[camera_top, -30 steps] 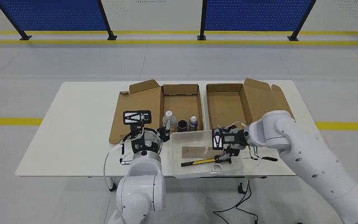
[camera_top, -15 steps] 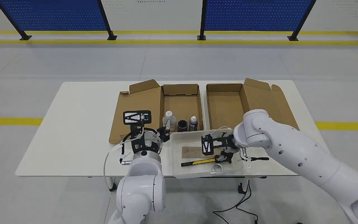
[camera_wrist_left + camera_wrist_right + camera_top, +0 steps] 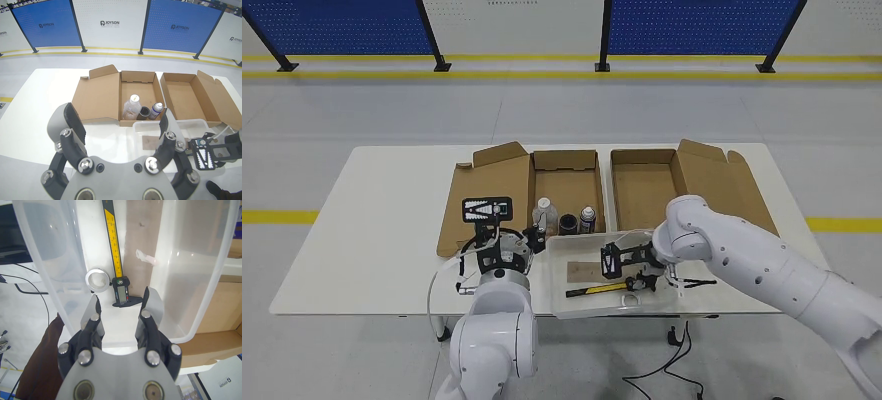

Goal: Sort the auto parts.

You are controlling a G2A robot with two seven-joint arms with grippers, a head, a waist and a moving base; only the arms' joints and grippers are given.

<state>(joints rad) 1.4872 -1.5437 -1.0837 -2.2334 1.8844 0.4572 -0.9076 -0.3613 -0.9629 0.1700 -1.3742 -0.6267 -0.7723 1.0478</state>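
While left fingers [image 3: 74, 123] and right fingers [image 3: 151, 302] gape, tray [image 3: 189, 285] holds one caliper [image 3: 115, 256], one ring [image 3: 97, 270].

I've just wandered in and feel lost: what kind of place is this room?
Probably a robot test or demonstration bay in an industrial hall: blue perforated partition panels on black stands fence it off, yellow lines mark the grey floor, and one white table carries open brown cardboard boxes.

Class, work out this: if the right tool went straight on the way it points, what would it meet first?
Likely the caliper lying in the clear bin, though depth is unclear.
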